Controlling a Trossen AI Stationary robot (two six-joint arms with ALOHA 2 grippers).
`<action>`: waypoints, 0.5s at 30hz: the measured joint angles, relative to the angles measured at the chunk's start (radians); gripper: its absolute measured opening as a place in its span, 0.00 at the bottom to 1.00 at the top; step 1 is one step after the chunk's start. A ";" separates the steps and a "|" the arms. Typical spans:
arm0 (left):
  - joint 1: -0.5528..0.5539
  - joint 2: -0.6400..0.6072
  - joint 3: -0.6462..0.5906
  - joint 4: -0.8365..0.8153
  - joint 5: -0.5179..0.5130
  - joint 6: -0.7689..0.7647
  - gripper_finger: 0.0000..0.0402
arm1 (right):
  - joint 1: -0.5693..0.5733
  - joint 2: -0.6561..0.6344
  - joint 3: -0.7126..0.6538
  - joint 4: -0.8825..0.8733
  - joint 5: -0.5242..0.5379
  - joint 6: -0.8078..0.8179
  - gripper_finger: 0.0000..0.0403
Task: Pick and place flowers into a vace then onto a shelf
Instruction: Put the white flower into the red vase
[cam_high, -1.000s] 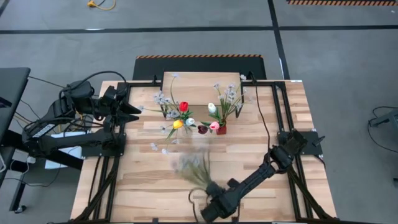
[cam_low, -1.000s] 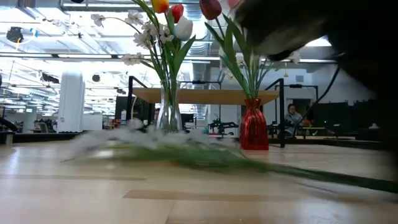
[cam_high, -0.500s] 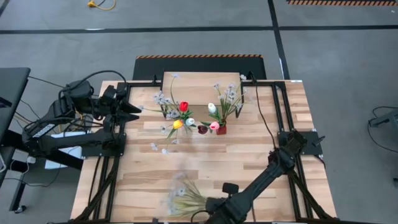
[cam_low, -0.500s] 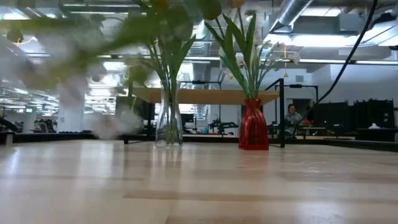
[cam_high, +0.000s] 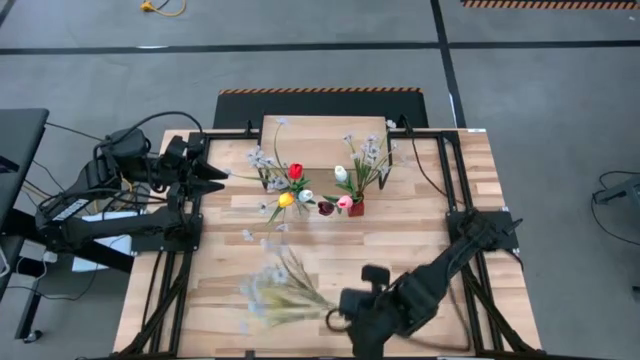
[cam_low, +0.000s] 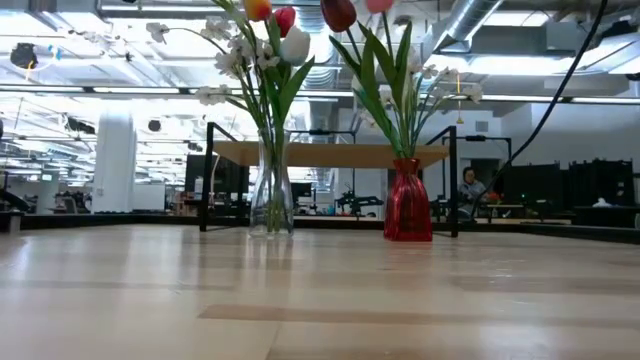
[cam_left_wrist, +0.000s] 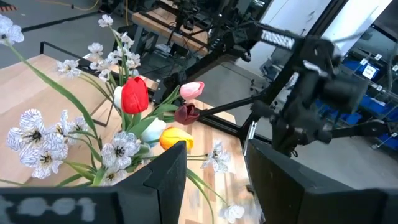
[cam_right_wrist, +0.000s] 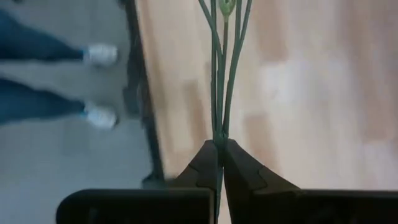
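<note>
My right gripper (cam_high: 335, 318) hovers over the table's near edge, shut on a spray of small white blossoms (cam_high: 272, 292) that points toward the table's left. The low view does not show this spray. A clear vase (cam_low: 272, 195) with red, yellow and white tulips and a red vase (cam_low: 407, 202) with pink and dark tulips stand on the table in front of the shelf (cam_high: 325, 133). My left gripper (cam_high: 222, 176) waits open at the table's left side, left of the clear vase's flowers (cam_left_wrist: 134, 99). My right gripper pinches the spray's bundled green stems (cam_right_wrist: 219, 127) near their lower end between its two fingers (cam_right_wrist: 202, 165). The stems run straight out from the fingertips and branch apart farther on. The spray is lifted clear of the table, lying roughly level with its blossoms toward the left.
The shelf stands on thin black legs (cam_low: 207, 175) at the table's far edge, behind both vases. A black frame runs along the table's sides. A person's legs and white shoes (cam_right_wrist: 99, 56) show on the floor beside the near edge. Bare wood lies between the vases and the near edge.
My right gripper has kept hold of the spray and turned with it near the table's near edge. The spray, which pointed toward the far edge and lay low over the table, has swung round to point left and has risen out of the low view.
</note>
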 joint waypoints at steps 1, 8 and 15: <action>0.000 0.000 0.000 0.002 0.000 0.000 0.39 | -0.006 -0.018 0.000 0.004 0.034 -0.014 0.00; 0.000 0.000 0.000 0.036 -0.001 -0.001 0.39 | -0.053 -0.134 0.000 0.180 0.227 -0.250 0.00; 0.000 0.000 0.000 0.130 -0.003 0.011 0.39 | -0.118 -0.213 0.000 0.458 0.311 -0.626 0.00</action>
